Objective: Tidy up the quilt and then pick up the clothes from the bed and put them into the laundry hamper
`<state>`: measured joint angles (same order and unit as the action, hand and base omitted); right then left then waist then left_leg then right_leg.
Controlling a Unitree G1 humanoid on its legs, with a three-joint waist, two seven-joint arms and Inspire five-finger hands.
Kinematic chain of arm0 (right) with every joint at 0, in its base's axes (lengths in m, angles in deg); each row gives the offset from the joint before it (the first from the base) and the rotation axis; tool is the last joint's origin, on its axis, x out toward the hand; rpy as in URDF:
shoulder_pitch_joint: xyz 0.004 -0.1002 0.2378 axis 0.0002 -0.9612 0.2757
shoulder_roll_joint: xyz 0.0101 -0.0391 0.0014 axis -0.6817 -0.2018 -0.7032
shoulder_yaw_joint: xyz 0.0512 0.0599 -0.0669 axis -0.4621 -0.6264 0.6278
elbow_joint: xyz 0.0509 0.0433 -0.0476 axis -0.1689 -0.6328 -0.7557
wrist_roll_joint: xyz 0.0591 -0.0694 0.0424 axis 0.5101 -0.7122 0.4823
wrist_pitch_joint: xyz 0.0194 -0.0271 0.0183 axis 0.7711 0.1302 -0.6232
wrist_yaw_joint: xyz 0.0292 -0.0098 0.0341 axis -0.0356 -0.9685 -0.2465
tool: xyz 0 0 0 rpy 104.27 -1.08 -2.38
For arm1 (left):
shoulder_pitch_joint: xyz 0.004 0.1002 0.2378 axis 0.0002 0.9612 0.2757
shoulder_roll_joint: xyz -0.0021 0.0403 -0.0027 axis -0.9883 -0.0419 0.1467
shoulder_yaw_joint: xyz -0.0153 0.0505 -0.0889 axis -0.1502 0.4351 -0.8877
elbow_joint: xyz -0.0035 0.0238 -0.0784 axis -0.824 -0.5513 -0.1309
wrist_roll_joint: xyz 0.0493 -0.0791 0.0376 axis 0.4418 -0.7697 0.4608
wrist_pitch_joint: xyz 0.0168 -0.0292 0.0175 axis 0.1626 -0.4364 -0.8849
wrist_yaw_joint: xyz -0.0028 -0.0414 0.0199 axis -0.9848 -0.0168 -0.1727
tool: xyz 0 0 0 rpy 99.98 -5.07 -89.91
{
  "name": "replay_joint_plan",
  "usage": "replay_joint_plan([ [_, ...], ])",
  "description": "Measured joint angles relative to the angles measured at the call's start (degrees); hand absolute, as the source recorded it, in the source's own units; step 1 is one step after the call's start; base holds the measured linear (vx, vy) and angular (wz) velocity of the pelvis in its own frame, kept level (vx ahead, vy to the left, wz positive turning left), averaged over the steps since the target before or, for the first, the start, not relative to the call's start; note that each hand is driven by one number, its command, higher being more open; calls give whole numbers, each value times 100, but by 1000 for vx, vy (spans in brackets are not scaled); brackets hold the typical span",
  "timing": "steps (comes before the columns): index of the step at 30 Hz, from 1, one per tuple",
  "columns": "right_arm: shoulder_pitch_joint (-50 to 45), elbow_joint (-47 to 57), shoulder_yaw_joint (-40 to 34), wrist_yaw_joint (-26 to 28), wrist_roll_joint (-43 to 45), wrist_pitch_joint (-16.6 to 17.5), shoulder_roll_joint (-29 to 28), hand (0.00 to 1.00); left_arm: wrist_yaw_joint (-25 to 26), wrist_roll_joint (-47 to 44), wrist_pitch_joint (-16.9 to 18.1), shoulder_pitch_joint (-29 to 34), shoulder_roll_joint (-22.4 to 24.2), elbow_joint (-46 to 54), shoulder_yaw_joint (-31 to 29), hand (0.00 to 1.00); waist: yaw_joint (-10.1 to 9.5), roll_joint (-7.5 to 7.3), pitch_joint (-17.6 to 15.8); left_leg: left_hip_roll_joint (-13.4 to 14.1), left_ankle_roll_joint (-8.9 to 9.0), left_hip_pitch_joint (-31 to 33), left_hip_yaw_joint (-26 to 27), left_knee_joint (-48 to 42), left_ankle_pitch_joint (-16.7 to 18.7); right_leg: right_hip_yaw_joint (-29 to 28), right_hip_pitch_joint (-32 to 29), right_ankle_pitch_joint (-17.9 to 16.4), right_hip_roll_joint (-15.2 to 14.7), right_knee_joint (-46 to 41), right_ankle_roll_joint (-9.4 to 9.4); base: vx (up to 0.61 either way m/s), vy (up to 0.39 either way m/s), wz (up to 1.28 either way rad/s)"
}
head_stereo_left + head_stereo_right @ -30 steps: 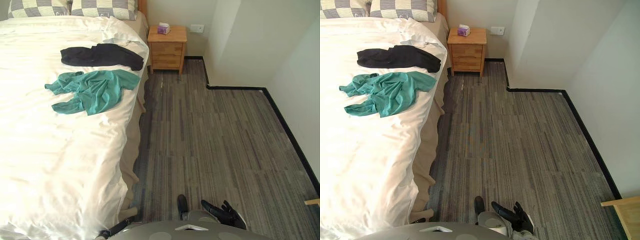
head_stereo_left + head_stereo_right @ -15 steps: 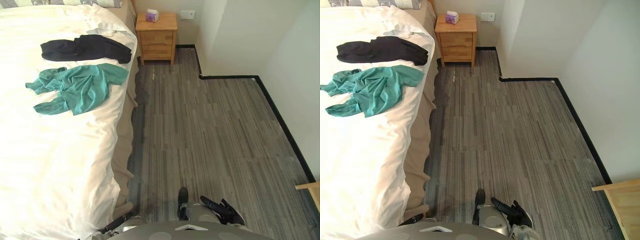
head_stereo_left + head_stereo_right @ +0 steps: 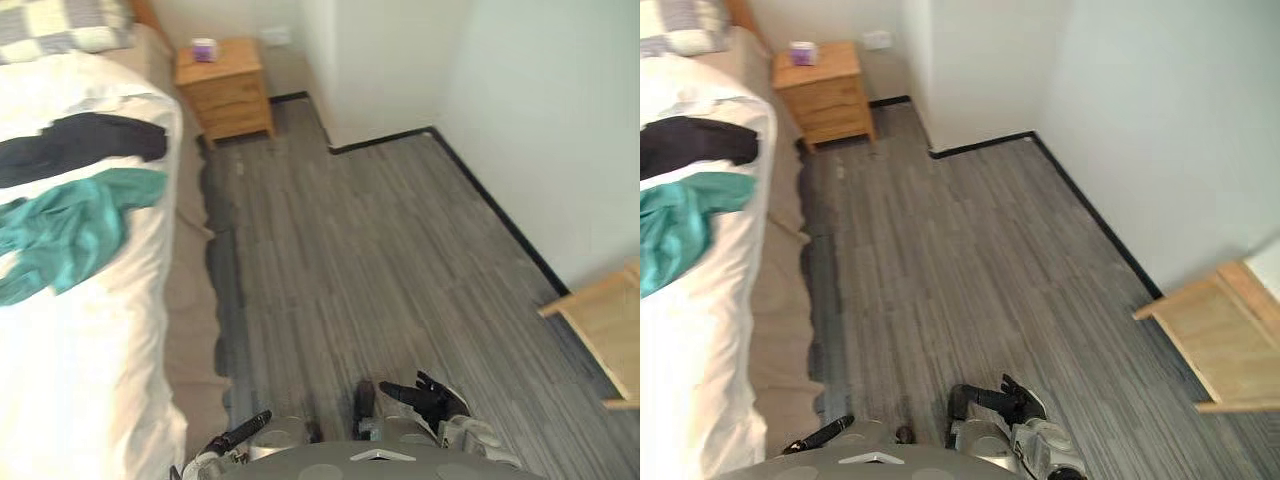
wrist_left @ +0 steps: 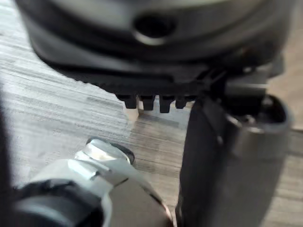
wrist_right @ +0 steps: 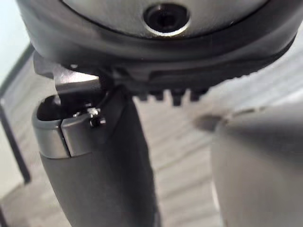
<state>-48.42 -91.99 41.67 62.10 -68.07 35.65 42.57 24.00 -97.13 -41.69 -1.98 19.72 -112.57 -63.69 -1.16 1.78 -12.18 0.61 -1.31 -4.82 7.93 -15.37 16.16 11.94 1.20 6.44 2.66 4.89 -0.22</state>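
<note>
Two items of clothing, a black garment and a teal garment, lie next to each other on the white quilt at the left of the frame, not yet collected. The right hand hangs low over the floor at bottom centre, fingers loosely spread and empty, apparently because the robot is turned partly away from the bed; the left hand is also empty, its fingers spread.
</note>
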Motion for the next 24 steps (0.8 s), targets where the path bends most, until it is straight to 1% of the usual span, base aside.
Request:
replay_joint_plan([
  [1,-85,88,-40,-21,2,19,-30,100,-11,138,2,-102,-62,-52,92,100,57,-40,3,-8,32,-5,-16,68,1,33,-14,4,-13,0,0,74,80,-1],
  [2,-122,85,-54,-29,9,19,-24,100,-18,220,2,-203,-82,-70,140,100,69,-86,17,-11,29,-5,-22,79,-2,33,-16,24,-15,0,-15,97,100,12],
  [3,-201,67,-56,-31,20,12,2,100,-41,260,-2,-309,-106,-83,274,100,61,-82,20,-23,5,-39,-28,140,-16,34,-17,51,-18,1,1,98,107,4],
  [6,-357,55,-53,-24,19,0,71,100,-270,259,-49,-496,-143,-171,600,100,64,18,63,-84,-40,-170,-68,386,-85,40,-12,75,-39,4,75,125,127,1],
  [8,-346,56,-46,-17,21,1,84,100,-335,261,-125,-548,-144,-182,682,100,132,56,86,-106,-38,-215,-83,452,-86,40,-7,68,-51,6,95,126,151,1],
  [10,-345,44,-38,-14,25,3,80,100,-202,247,-112,-733,-21,-239,936,100,150,48,91,-133,-14,-285,-85,456,-72,8,57,64,-70,9,101,97,164,-2],
  [12,-341,20,-35,-5,29,3,54,100,-26,215,-68,-801,75,-237,1036,100,147,11,93,-145,25,-322,-56,419,-49,-60,105,51,-81,8,106,54,146,-8],
  [13,-330,0,7,2,31,-1,40,100,29,210,-30,-858,50,-235,1119,100,134,-46,84,-146,117,-288,-4,273,4,-112,127,20,-95,7,139,43,164,-9],
  [14,-324,0,59,5,70,-3,38,100,201,207,37,-877,35,-233,1120,100,149,-95,64,-150,159,-156,31,2,28,-102,138,-8,-129,5,145,30,145,-6],
  [16,-349,-33,64,6,224,-9,30,100,469,210,52,-894,25,-224,1118,100,152,-125,39,-151,161,-26,148,-383,28,-58,223,-32,-195,1,140,15,83,14],
  [17,-359,-104,55,6,351,-11,32,100,565,212,41,-897,-21,-242,1098,100,172,-135,19,-178,262,35,156,-682,16,19,335,-60,-292,-27,129,28,97,34],
  [18,-366,-130,54,4,411,-13,22,100,567,212,39,-901,-44,-258,1071,100,171,-176,-32,-202,460,84,150,-869,0,55,425,-82,-392,-28,123,5,115,51],
  [19,-392,-141,20,37,527,-20,-19,100,576,213,94,-868,-44,-266,970,100,137,-221,-88,-104,201,122,229,-890,277,117,529,-111,-514,-27,120,-48,86,49],
  [20,-448,-110,-58,112,527,-3,15,100,579,216,130,-813,-15,-286,847,100,151,-112,-112,181,342,144,266,-519,189,219,605,-127,-529,-27,48,-68,62,47],
  [21,-458,-86,-73,149,529,16,61,100,579,215,126,-782,13,-287,799,100,178,-45,-129,346,375,170,299,-257,-64,291,624,-154,-500,-27,-36,-50,78,35],
  [22,-450,-82,-101,146,526,29,83,100,570,181,115,-729,42,-271,637,100,142,-32,-158,209,242,60,310,-19,-209,311,658,-134,-631,-25,-139,-19,137,34],
  [23,-455,-54,-95,175,526,32,67,100,568,190,129,-709,51,-272,563,100,145,-35,-157,97,184,11,259,196,-328,340,648,-133,-716,-25,-160,-33,174,31],
  [24,-450,-45,-93,237,523,43,63,100,562,208,146,-695,9,-247,542,100,132,-82,-172,-10,183,20,234,415,-418,366,558,-112,-796,-26,-193,-43,144,25],
])
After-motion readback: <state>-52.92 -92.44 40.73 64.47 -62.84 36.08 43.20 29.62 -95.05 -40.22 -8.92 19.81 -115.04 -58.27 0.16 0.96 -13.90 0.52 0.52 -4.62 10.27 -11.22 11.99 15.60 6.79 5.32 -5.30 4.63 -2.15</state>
